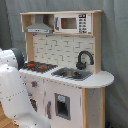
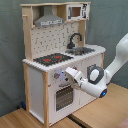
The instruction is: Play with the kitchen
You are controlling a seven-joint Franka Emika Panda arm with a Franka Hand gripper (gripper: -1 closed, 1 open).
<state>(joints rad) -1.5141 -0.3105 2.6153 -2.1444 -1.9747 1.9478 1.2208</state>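
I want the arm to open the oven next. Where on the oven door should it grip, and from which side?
Best guess: the handle at the top of the oven door, just below the knobs, coming straight at the kitchen's front face, where the gripper already is. The door is a flat upright panel with a window; a grey bar handle shows above the window, so hook the handle.
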